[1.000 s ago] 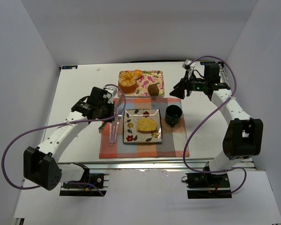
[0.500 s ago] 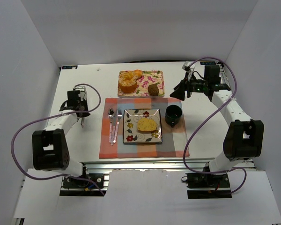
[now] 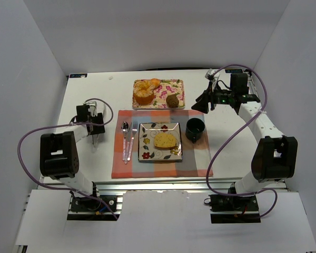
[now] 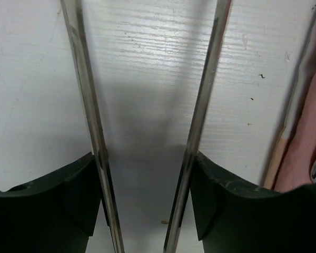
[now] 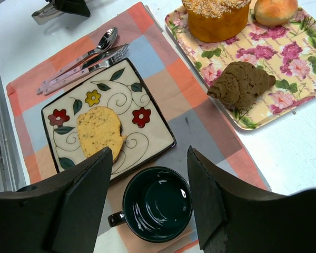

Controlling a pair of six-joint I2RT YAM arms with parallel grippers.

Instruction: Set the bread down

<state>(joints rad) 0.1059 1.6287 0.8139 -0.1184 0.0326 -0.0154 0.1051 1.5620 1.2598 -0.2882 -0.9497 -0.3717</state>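
Note:
The bread (image 3: 166,140), a pale yellow slice with a golden crust, lies on the square flowered plate (image 3: 147,138) in the middle of the checked placemat. In the right wrist view the bread (image 5: 99,130) lies flat and free on the plate (image 5: 147,139). My left gripper (image 3: 95,138) hangs low over the bare white table, left of the mat. It is open, and a pair of metal tongs is held between its fingers (image 4: 89,121). My right gripper (image 3: 196,105) hovers at the back right, open and holding nothing, looking down over the dark mug (image 5: 157,203).
A spoon and fork (image 3: 128,139) lie on the placemat (image 3: 195,158) left of the plate. The dark mug (image 3: 195,129) stands right of the plate. Behind the mat, a floral tray (image 3: 163,97) carries an orange-glazed pastry (image 3: 144,94) and a brown croissant (image 3: 172,100).
My left arm has drawn back from the cutlery by the plate to the bare table on the left, and its gripper has opened. The right arm has not moved.

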